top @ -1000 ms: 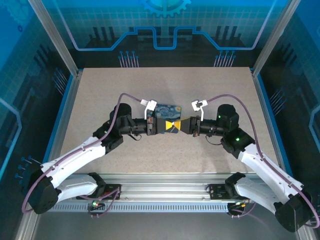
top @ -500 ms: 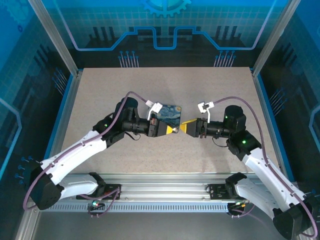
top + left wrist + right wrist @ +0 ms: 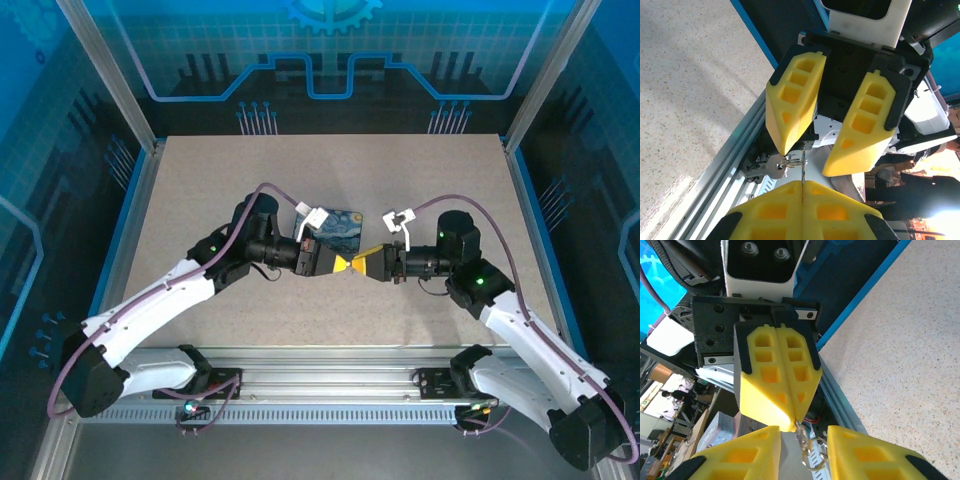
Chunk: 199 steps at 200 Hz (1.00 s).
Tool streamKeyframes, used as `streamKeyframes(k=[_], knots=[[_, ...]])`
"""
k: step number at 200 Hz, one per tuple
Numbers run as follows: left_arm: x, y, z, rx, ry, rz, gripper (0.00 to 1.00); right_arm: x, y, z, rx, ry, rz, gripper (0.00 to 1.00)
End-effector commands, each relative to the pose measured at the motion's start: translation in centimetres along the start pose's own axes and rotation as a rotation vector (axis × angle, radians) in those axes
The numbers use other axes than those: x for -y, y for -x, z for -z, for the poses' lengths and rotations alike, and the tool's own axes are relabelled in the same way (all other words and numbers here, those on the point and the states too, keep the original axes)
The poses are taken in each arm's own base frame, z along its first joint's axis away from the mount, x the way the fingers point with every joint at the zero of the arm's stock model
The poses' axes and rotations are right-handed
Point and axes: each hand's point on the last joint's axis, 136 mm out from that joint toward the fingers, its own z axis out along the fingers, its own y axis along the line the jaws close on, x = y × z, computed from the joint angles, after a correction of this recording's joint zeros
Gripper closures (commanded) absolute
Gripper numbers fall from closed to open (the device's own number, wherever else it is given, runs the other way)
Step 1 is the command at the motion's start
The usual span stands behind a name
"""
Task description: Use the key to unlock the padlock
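A flat thing (image 3: 338, 224), printed in blue and yellow swirls, lies on the table just behind both grippers. My left gripper (image 3: 343, 263) is shut on the key (image 3: 802, 170), whose thin blade sticks out edge-on from the pinched yellow fingertips. A key ring (image 3: 792, 161) with a second key (image 3: 771, 166) hangs off to its left. My right gripper (image 3: 368, 262) faces the left one tip to tip. Its jaws are open, one on each side of the key (image 3: 801, 440) and the ring (image 3: 818, 455), without touching them.
The speckled tabletop (image 3: 200, 190) is bordered by blue side rails and glass walls. An aluminium rail (image 3: 330, 365) with both arm bases runs along the near edge. Both arms reach inward and meet at the table's centre.
The right gripper backed off to the right and opened half a second ago. It has now moved left again to the left gripper's tips. The left gripper stayed shut on the key.
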Motion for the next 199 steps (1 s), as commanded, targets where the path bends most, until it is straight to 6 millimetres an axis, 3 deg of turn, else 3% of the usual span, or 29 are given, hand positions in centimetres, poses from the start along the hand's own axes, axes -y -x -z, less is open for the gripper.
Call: streamKeyframes(k=[1, 51, 87, 199], knots=[[1.7, 0.1, 0.2, -0.016, -0.041, -0.057, 1.00, -1.3, 0.0, -0.1, -0.028, 0.040, 0.030, 0.72], [1.9, -0.1, 0.2, -0.032, -0.047, -0.067, 1.00, -1.4, -0.3, -0.3, -0.045, 0.047, 0.035, 0.80], [1.9, -0.2, 0.4, -0.037, -0.038, -0.074, 1.00, -1.6, -0.5, -0.2, -0.055, 0.051, 0.052, 1.00], [2.0, 1.3, 0.7, 0.013, -0.017, -0.097, 1.00, -0.2, -2.3, -0.4, -0.099, 0.015, 0.039, 1.00]])
